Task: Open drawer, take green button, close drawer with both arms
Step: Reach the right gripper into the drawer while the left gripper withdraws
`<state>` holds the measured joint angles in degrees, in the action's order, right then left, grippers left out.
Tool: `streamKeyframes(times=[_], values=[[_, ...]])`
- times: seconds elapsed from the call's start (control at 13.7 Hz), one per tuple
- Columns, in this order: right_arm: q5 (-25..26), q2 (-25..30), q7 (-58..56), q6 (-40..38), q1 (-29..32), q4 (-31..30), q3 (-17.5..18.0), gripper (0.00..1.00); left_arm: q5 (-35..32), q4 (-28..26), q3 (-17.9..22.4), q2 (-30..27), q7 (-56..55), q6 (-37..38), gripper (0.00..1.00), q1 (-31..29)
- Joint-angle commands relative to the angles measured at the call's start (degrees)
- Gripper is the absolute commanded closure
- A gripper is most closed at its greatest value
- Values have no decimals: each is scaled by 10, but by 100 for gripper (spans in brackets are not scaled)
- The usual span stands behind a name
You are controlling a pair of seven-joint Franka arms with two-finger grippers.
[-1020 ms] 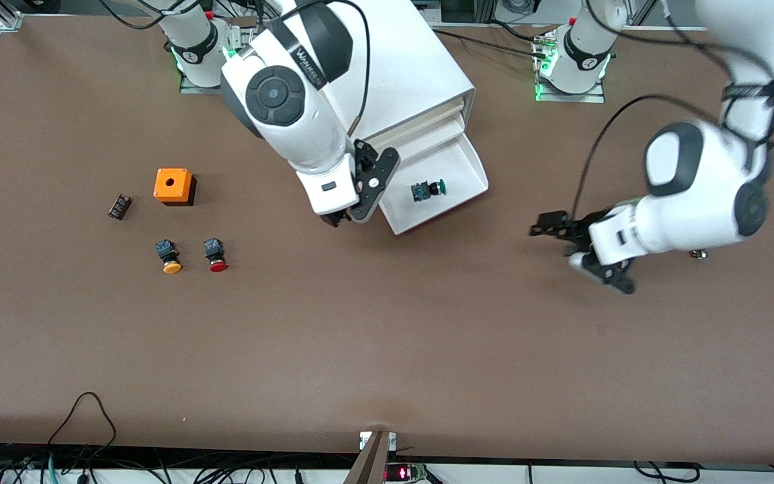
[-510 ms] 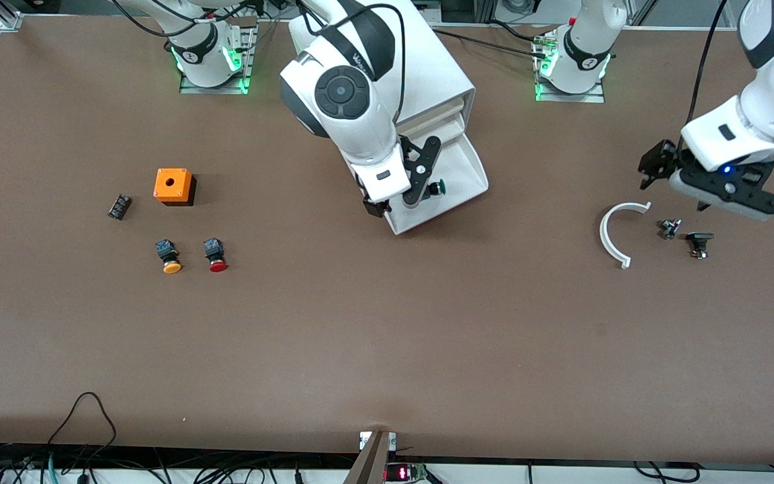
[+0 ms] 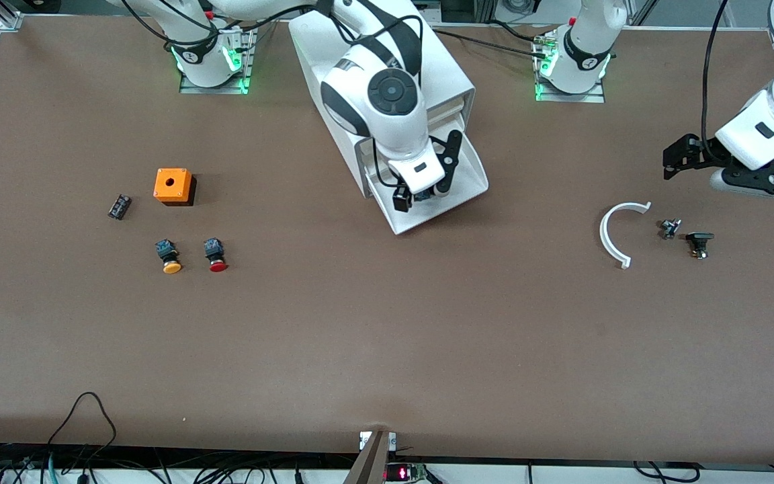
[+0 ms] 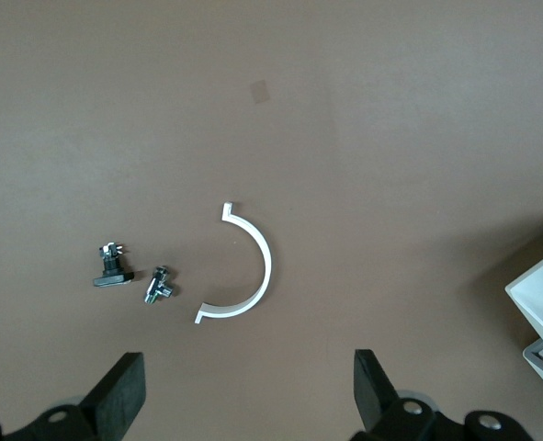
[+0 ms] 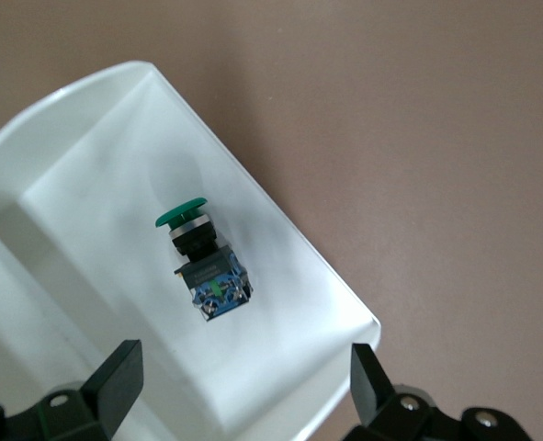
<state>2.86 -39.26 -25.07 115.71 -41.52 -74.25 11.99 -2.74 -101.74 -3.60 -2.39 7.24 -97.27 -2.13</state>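
The white cabinet (image 3: 442, 72) stands between the arm bases, with its bottom drawer (image 3: 477, 172) pulled out. The green-capped button (image 5: 202, 262) lies on its side on the drawer floor (image 5: 115, 184). In the front view only a bit of its blue body (image 3: 422, 196) shows under the right hand. My right gripper (image 3: 427, 191) hangs open over the drawer, its fingers (image 5: 115, 372) spread wide with the button between and ahead of them, not touching it. My left gripper (image 3: 756, 184) is open and empty (image 4: 248, 395) in the air over the left arm's end of the table.
A white arc piece (image 3: 619, 235) and two small metal parts (image 3: 669, 228) (image 3: 698, 243) lie under the left gripper. Toward the right arm's end are an orange box (image 3: 173, 186), a yellow-capped button (image 3: 170, 258), a red-capped button (image 3: 216, 256) and a small black block (image 3: 119, 206).
My right gripper moved from beside the drawer's front corner to over the drawer above the button. My left arm swung away toward its end of the table, uncovering the arc and small parts.
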Motion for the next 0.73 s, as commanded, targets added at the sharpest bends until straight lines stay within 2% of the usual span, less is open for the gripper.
streamKeyframes(times=[0.0, 0.07, 0.15, 0.22, 0.44, 0.66], values=[[20, -26, -18, 6, -13, 19, -3, 0, -20, 9, -2, 4, -7, 2, 0, -9], [21, -29, -33, 6, -18, 18, -2, 0, -21, 44, -3, 30, -3, -2, 0, -4], [21, -35, -44, 6, -20, 19, -2, 0, -22, 109, -5, 71, -3, 9, 0, -2], [21, -37, -52, 6, -21, 18, -3, 0, -20, 128, -6, 89, -9, 40, 0, -6], [21, -49, -69, 7, -29, 18, -3, 0, -18, 113, -7, 70, -25, 64, 0, -9], [35, -52, -72, 11, -36, 20, -2, 0, -12, 60, -7, 33, -30, 55, 0, -10]])
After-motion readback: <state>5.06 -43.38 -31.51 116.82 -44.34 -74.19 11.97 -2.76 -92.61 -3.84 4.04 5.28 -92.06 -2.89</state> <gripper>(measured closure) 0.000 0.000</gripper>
